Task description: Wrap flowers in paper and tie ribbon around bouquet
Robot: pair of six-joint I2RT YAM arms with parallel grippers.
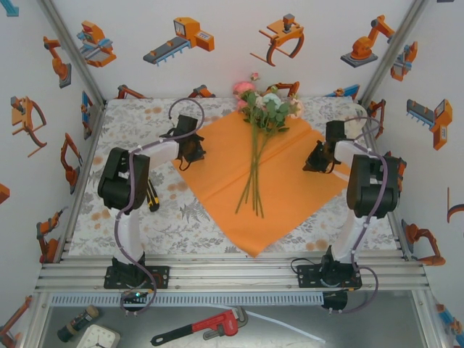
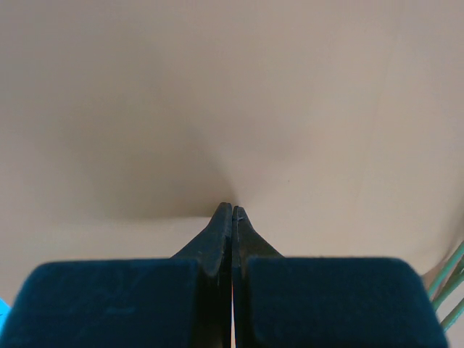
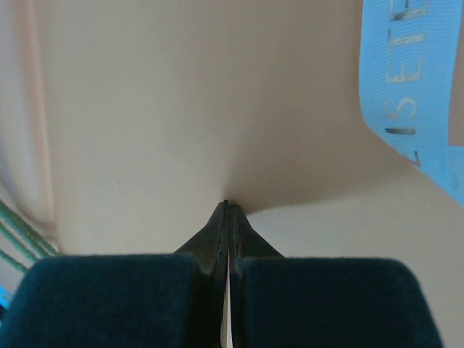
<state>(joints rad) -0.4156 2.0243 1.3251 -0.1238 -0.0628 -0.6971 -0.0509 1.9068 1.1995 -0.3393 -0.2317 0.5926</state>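
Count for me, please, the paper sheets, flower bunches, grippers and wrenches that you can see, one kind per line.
Sheets of orange paper: 1
Bunches of flowers: 1
Grippers: 2, the left gripper and the right gripper, each shut on the paper
Red pipe wrench: 1
Total: 5

Bright, diffuse light is flooding the overhead view, and everything there is reading sharp. The arms are casting only faint, soft shadows on the bench (image 1: 145, 217), while the strip below its near edge is lying dimmer. In both wrist views the paper (image 2: 326, 109) is washing out to pale peach and sitting soft in focus. A grey shadow is pooling around the closed tips of the left tool (image 2: 232, 210) and the right tool (image 3: 227, 205), whose dark foreground pads are blurring. The blue lettered strip (image 3: 406, 87) is showing pale and slightly soft.
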